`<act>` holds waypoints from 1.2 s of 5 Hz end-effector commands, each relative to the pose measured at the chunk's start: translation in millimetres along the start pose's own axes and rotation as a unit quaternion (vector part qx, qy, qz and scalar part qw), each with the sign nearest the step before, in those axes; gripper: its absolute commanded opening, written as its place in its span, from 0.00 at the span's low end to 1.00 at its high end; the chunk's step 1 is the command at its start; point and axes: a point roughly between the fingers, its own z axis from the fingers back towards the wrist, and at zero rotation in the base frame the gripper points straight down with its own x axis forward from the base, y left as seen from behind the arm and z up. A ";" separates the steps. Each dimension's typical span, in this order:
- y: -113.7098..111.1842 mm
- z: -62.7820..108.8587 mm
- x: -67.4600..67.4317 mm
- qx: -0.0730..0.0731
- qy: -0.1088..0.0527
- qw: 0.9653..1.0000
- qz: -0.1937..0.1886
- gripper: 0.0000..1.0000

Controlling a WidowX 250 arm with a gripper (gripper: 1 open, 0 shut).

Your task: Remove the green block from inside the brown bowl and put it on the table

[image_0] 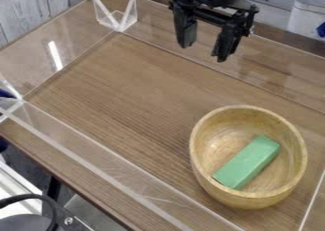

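Observation:
A light tan brown bowl (249, 155) with a thick rim stands on the table (121, 97) at the lower right of the camera view. Inside it lies the green block (248, 163), a flat bright green bar set diagonally on the bowl's floor. My gripper (206, 37) hangs at the top centre, pointing down, its dark fingers (185, 29) spread apart with nothing between them. It is up and to the left of the bowl, well apart from it and from the block.
Low clear acrylic walls (76, 135) border the wood-grain table on the left, front and back. A clear corner bracket (118, 16) stands at the back left. A dark cable or wheel (26, 216) shows below the table's front edge.

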 end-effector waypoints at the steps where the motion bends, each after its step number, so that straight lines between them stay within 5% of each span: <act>1: -22.5 -6.9 -17.1 -0.006 0.018 1.000 -0.016 1.00; 5: -101.4 -60.2 -22.3 -0.011 0.064 0.994 -0.087 1.00; 6: -115.5 -74.2 -22.3 -0.009 0.087 0.992 -0.094 1.00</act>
